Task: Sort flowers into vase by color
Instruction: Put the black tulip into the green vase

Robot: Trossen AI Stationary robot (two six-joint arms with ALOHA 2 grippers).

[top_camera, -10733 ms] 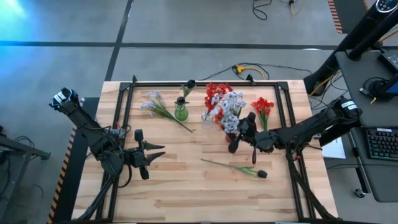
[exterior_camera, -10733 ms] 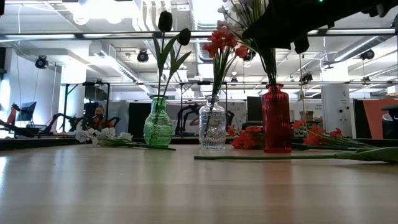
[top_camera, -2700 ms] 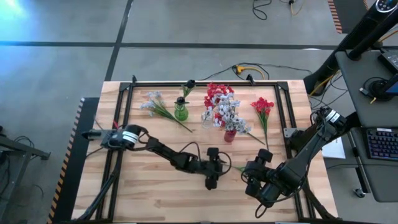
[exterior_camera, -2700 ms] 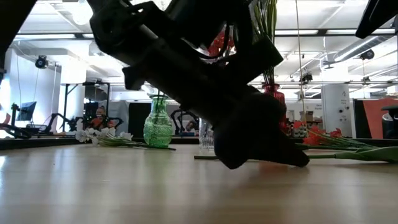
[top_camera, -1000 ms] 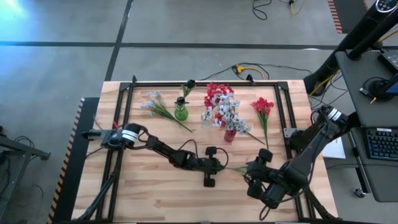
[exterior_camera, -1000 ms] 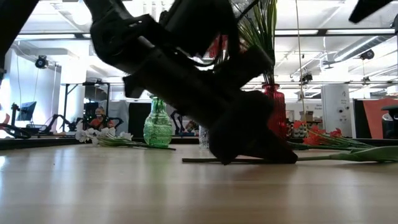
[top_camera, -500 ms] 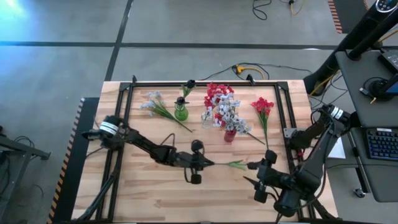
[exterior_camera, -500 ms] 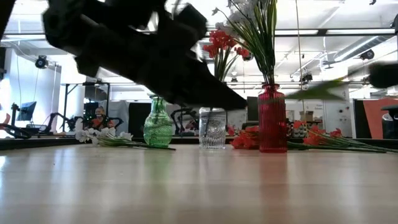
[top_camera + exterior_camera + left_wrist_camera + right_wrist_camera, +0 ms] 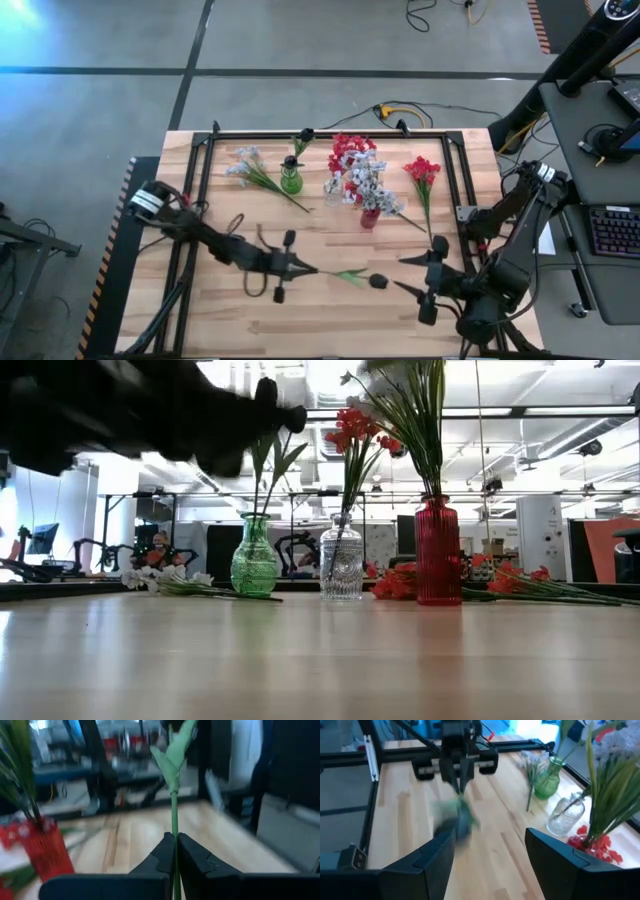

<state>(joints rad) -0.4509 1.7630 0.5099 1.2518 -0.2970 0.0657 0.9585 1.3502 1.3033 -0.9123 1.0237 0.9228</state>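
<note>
My left gripper [image 9: 298, 268] pinches the dark bud's stem [image 9: 340, 274] far from the green vase [image 9: 291, 180]; swinging could drop it. My right gripper [image 9: 414, 276] waits open.

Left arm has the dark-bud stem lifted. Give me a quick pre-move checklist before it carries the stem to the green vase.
1. Left claw shut on the dark-bud stem: ok.
2. Stem clear of the table: cannot tell from above.
3. Right claw open, empty, off the stem: ok.
4. Green vase upright, with two dark buds already in it: ok.
5. White spray lying beside the green vase, near the approach: not ok, mind it.
6. Clear vase and red vase upright: ok.
</note>
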